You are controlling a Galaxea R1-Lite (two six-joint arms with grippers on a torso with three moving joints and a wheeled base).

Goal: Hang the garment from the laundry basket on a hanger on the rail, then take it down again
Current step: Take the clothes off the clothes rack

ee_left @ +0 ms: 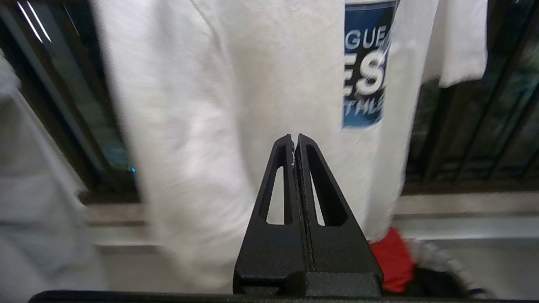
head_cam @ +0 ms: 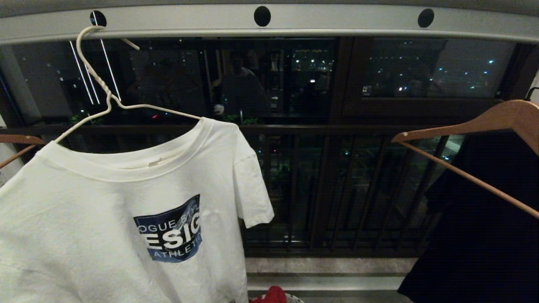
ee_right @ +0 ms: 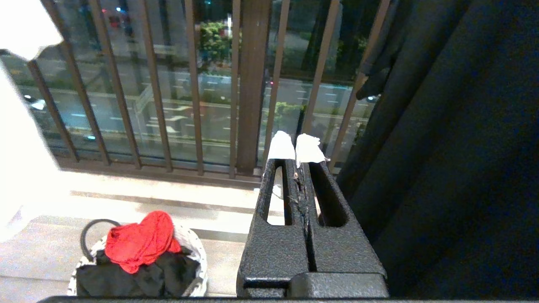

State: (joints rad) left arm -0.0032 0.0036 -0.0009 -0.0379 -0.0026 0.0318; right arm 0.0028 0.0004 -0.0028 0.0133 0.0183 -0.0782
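While the T-shirt hangs on the wire hanger, whose hook sits in a hole of the rail at the head view's upper left, neither arm shows in that view. The left gripper has its jaws pressed together with nothing between them, pointing at the shirt's front below the blue graphic; whether it touches the cloth cannot be told. The right gripper is also closed and empty, white tape on its fingertips, just beside the black garment that hangs on a wooden hanger at the right. Below, on the floor before the balcony bars, stands the basket with a red cloth lying on dark clothes. A second wooden hanger peeks in at the far left.
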